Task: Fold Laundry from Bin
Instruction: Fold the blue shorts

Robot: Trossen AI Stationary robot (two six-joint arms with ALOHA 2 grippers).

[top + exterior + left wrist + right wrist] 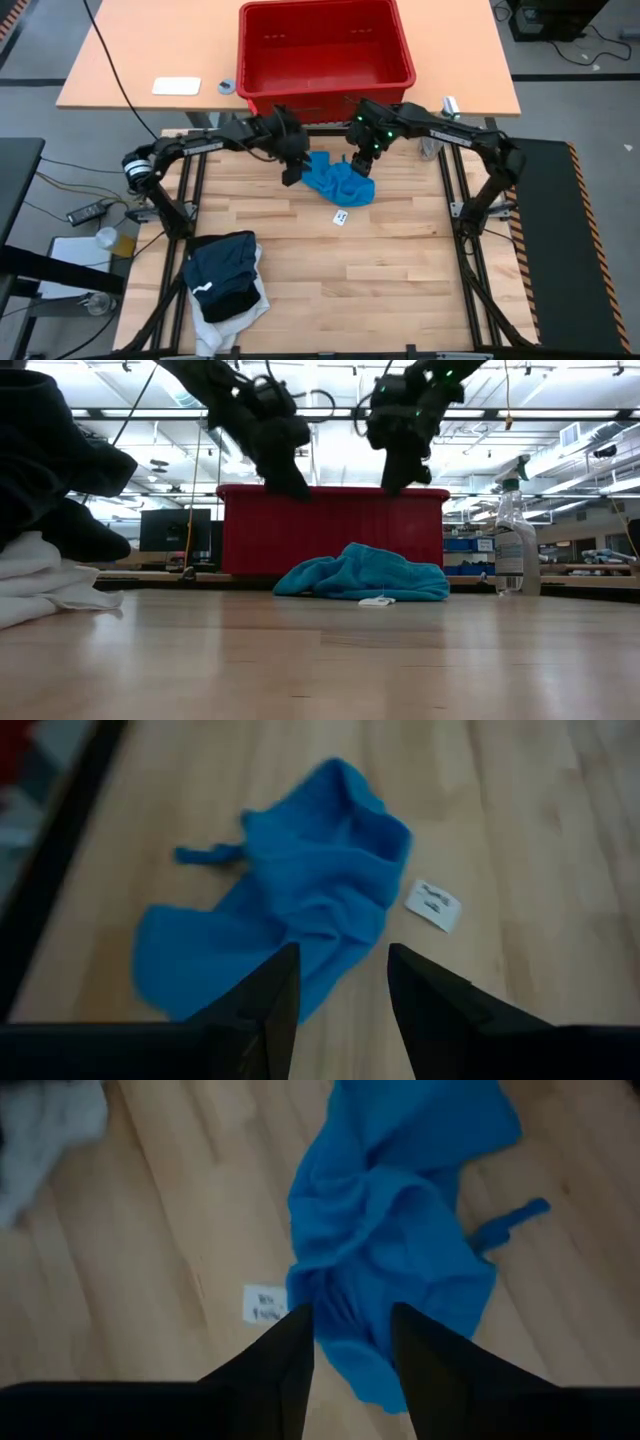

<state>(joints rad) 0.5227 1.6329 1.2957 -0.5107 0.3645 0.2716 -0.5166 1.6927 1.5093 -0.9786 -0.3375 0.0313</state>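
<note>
Far left of the pale wood-plank counter (400, 290): folded stack of soft laundry (228, 285), dark navy garment over white cloth, near the front edge, well apart from both arms. In the low view, same stack (45, 510) looming large at the left edge. Beyond the counter on a tan desk: small white flat pad (176, 86) and a grey ring-shaped object (227, 86), left of the bin.

Left tool (291, 176): hovering above the counter just left of the small bright blue cloth garment (340, 181), fingers (262, 1010) parted with a clear gap, nothing between them, no contact with the cloth visible. Left wrist view: blue garment (290, 920) crumpled flat on the wood, white paper tag (433, 905) just beside it.

Centre: large red rectangular plastic bin (325, 52) with ribbed sides, behind the blue garment, on the tan desk; inside looks bare. Low view: bin wall (330, 530) rising directly behind the blue heap (365, 575), tag (376, 601) in front.

Right tool (362, 165): over the blue garment's far right part, fingers (430, 1360) apart, blue cloth (400, 1240) visible in the gap below; grip or mere hover, cannot tell. Green lights on that wrist.

Right: clear plastic spray bottle (517, 545) standing upright on the counter near its right rear corner.
</note>
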